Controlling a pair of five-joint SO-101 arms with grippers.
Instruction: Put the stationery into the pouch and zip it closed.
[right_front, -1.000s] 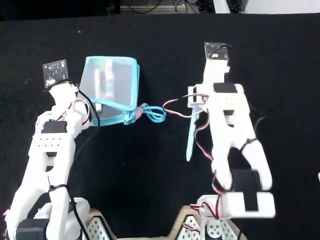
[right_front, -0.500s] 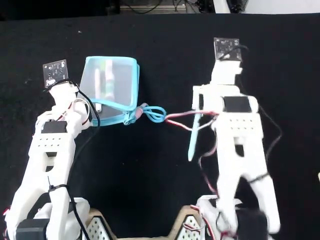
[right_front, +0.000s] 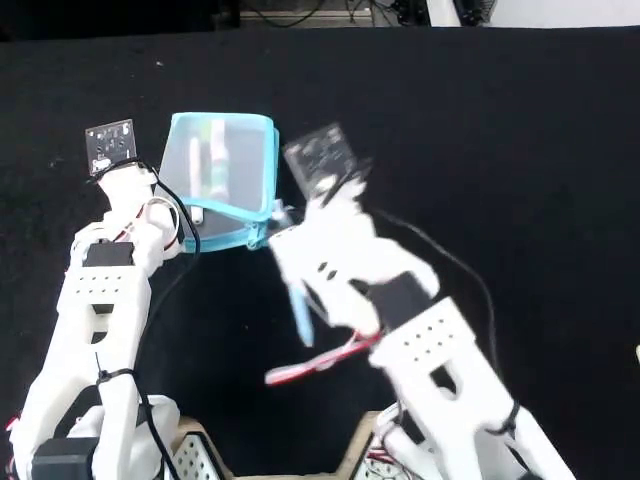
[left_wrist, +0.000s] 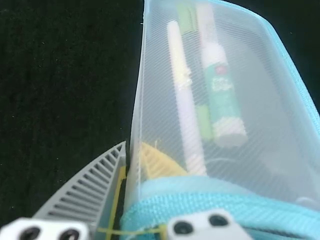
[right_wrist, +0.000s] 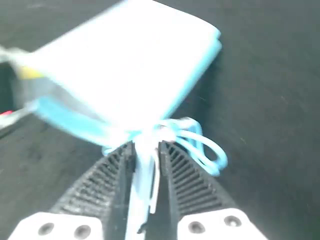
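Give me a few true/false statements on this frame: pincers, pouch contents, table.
1. The right pincer holds a blue pen. True.
2. The pouch is empty. False: a white pen and a green-and-white marker lie inside.
3. The left pincer grips the pouch's edge. True.
4. The table is white. False: it is black.
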